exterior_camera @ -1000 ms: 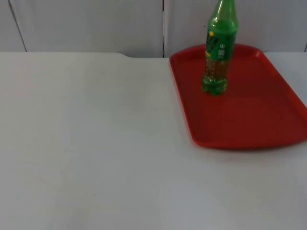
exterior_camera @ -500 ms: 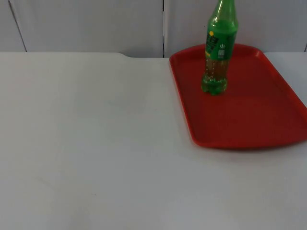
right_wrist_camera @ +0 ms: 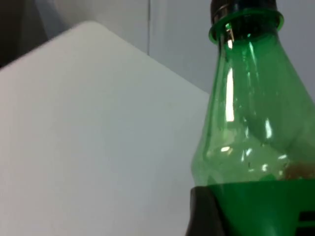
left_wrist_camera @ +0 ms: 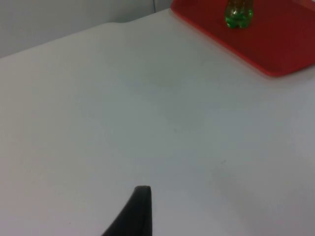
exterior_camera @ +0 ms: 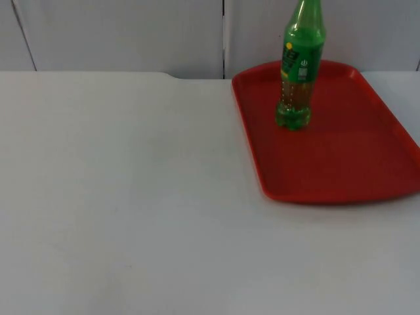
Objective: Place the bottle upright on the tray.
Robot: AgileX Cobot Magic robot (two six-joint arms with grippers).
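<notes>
A green plastic bottle (exterior_camera: pixel 298 72) with a green label stands upright on the far left part of the red tray (exterior_camera: pixel 354 164), at the table's right rear. Its base (left_wrist_camera: pixel 238 14) is seen on the tray (left_wrist_camera: pixel 280 44) in the left wrist view. My left gripper (left_wrist_camera: pixel 140 211) hangs over bare white table, well to the left of the tray and apart from the bottle. Whether my right gripper (right_wrist_camera: pixel 203 216) touches the bottle, which stands in front of its camera, I cannot tell.
The grey partition wall (exterior_camera: pixel 131 33) runs directly behind the tray. White table (exterior_camera: pixel 131 197) stretches out to the left of and in front of the tray. The tray's right edge reaches the side of the top view.
</notes>
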